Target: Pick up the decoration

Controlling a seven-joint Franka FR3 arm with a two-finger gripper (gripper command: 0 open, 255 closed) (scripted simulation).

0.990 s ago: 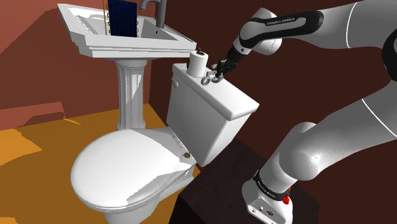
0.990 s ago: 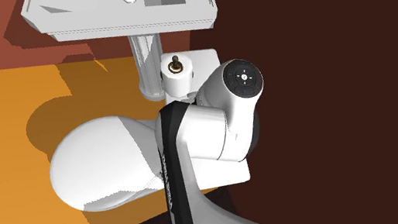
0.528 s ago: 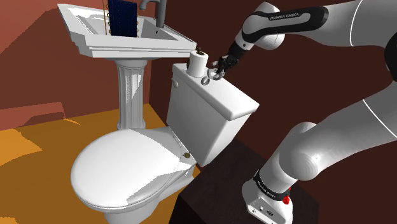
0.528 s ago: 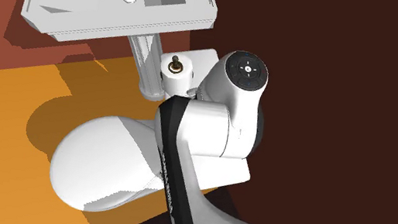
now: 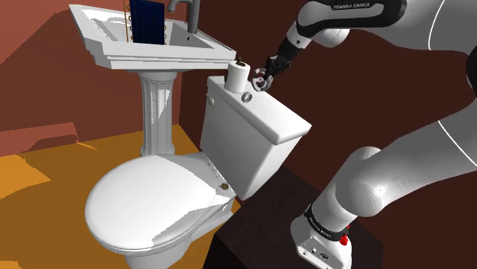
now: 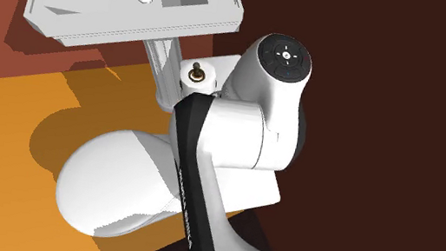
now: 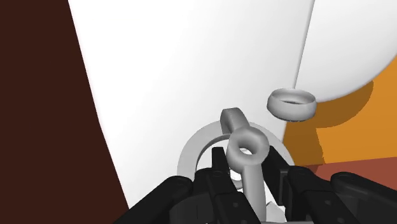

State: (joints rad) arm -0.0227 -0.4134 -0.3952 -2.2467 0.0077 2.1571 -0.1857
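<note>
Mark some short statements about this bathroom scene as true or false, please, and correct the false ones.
1. The end effector is shut on the grey ringed decoration. True.
2. The toilet lid is raised. False: it lies closed over the bowl.
3. A white paper roll stands upright on the tank. True.
4. In the shoulder view, the sink is to the right of the tank. False: it is to the tank's left, on a pedestal.
</note>
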